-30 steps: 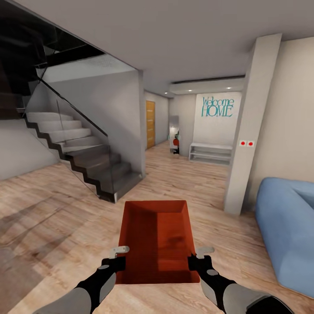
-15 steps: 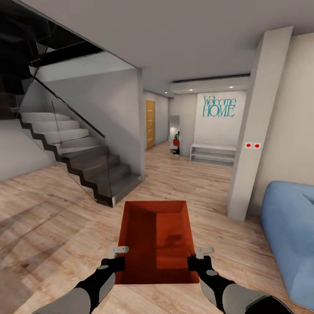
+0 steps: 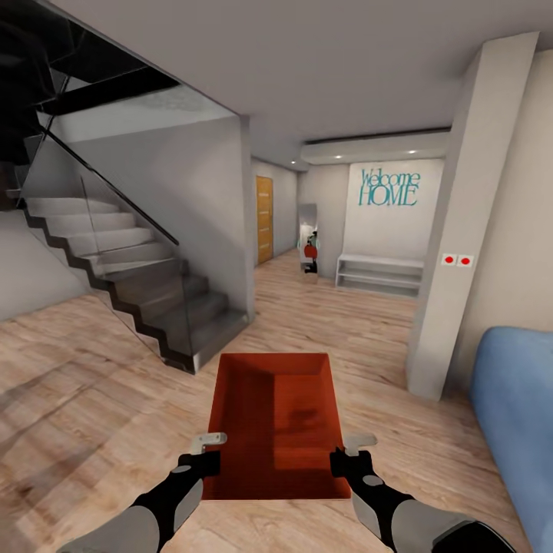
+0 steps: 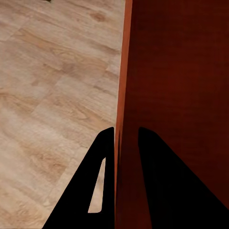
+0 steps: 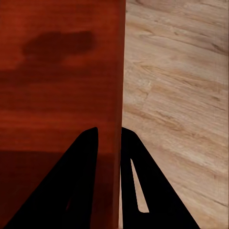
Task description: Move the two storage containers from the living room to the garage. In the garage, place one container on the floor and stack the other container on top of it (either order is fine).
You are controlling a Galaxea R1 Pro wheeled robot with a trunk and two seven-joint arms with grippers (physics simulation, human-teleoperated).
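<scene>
I carry one orange-red storage container (image 3: 276, 422) level in front of me, above the pale wood-plank floor (image 3: 84, 399). My left gripper (image 3: 207, 453) is shut on its left wall; the left wrist view has that thin wall (image 4: 120, 95) pinched between the dark fingers (image 4: 102, 157). On the opposite side my right gripper (image 3: 347, 455) is shut on the right wall, and the right wrist view has this wall (image 5: 119, 95) clamped between its fingers (image 5: 131, 152). The tub is empty, with a faint shadow on its ribbed bottom.
A dark staircase with a glass balustrade (image 3: 146, 299) rises at left. A white pillar (image 3: 461, 230) and a blue sofa (image 3: 514, 407) stand at right. Ahead, a hallway runs to a wooden door (image 3: 264, 219), a white shelf (image 3: 380, 273) and a "Welcome HOME" wall sign (image 3: 389, 188).
The whole view has shifted: the pillar and sofa have slid right and the stairs sit nearer, as the robot rolls forward. Both grippers keep the same hold on the container.
</scene>
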